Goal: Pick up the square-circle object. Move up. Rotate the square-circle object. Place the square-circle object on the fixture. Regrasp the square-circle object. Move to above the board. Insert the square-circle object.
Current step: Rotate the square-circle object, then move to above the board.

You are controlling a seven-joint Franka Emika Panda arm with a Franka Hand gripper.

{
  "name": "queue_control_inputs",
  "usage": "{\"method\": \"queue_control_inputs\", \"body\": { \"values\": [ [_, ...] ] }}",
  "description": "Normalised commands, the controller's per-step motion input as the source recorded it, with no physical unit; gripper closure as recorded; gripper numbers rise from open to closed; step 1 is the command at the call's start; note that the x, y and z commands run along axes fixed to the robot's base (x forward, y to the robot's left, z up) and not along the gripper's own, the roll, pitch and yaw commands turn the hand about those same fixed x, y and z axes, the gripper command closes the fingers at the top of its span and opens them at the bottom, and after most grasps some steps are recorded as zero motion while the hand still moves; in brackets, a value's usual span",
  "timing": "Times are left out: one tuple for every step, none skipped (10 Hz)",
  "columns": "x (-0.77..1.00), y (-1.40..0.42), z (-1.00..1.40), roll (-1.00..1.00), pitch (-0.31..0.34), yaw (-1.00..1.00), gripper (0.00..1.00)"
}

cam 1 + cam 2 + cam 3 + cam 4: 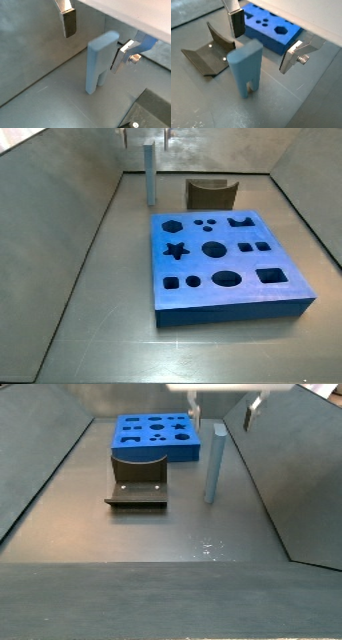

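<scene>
The slim, light blue-grey elongated peg, the square-circle object (246, 67), stands upright on the grey floor closest to the wrist cameras, a small notch at its foot. The gripper (264, 42) straddles its upper part with jaws spread wide; each silver finger plate sits clear of the peg, so nothing is held. In a side view the peg (148, 175) stands at about eleven o'clock from the thick bright-blue slab with dark cut-outs, the board (221, 268), and at nine o'clock from the dark olive-brown notched block, the fixture (209, 194), near but apart. By my reading the very first step, the pick-up, is not yet done; lifting, rotating, placing on the fixture, regrasping and inserting all remain.
</scene>
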Motion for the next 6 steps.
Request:
{"method": "queue_control_inputs", "body": {
  "values": [
    [0.02, -0.01, -0.53, -0.09, -0.045, 0.05, 0.00],
    [0.02, -0.01, -0.43, -0.09, -0.051, 0.05, 0.00],
    [0.02, -0.01, -0.23, -0.10, -0.057, 0.05, 0.00],
    [0.00, 0.00, 0.00, -0.10, -0.057, 0.05, 1.00],
    [0.07, -0.23, 1.00, -0.18, -0.013, 0.07, 1.00],
    [0.06, -0.23, 1.00, -0.18, 0.005, 0.07, 1.00]
  ]
}}
